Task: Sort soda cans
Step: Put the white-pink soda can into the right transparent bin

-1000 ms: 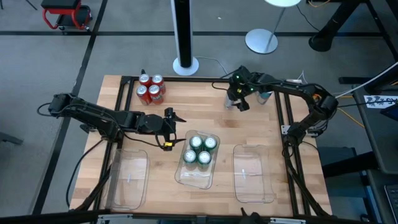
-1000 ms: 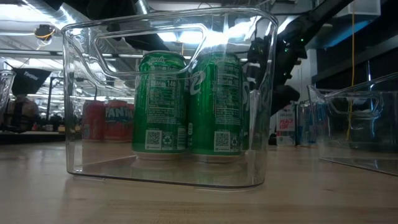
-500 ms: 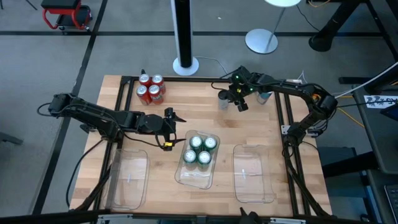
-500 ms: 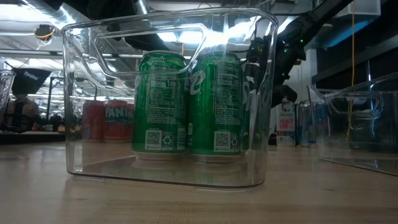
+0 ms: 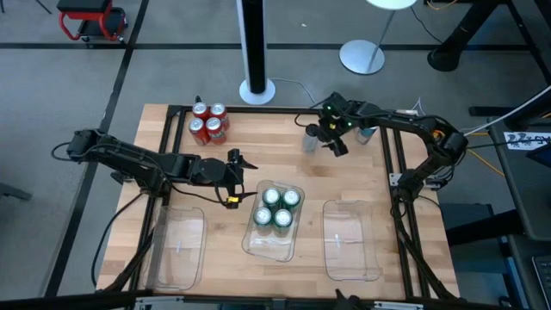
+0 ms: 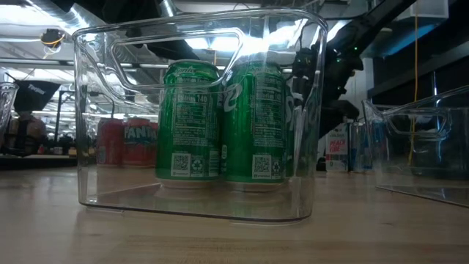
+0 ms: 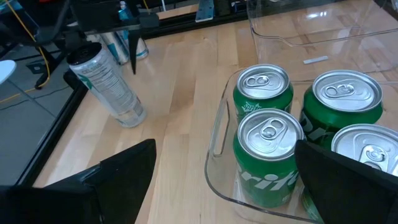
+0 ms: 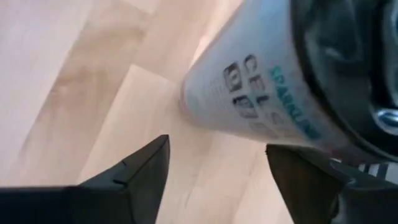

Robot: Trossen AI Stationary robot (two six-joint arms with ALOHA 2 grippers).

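Right end effector (image 5: 330, 136) sits near the back edge of the surface (image 5: 258, 159), a little right of centre, next to a silver can (image 5: 311, 138). In its wrist view the can's printed side fills the space just ahead of the two fingers, and the can looks tilted off vertical; the left wrist view also shows it leaning. I cannot tell from these views whether the fingers are clamping the can or only standing beside it. More silver cans (image 5: 365, 133) stand behind the arm at the far right edge; I cannot count them.

Left end effector (image 5: 232, 179) hangs spread wide and empty, just beside the middle tray (image 5: 269, 245), with nothing between its fingers.

Progress, as I judge it:
- Green: done. Four green cans (image 5: 277, 208) stand upright together in the middle tray.
- Red: not started. Four red cans (image 5: 208, 122) stand grouped at the far left of the surface, outside any tray.
- Silver: under way. None is in a tray yet.
- Left tray (image 5: 179, 250) and right tray (image 5: 349, 241) hold no cans.

I reckon roughly a third of the sort is complete. Silver likely goes to the right tray, nearest that arm, and red to the left.
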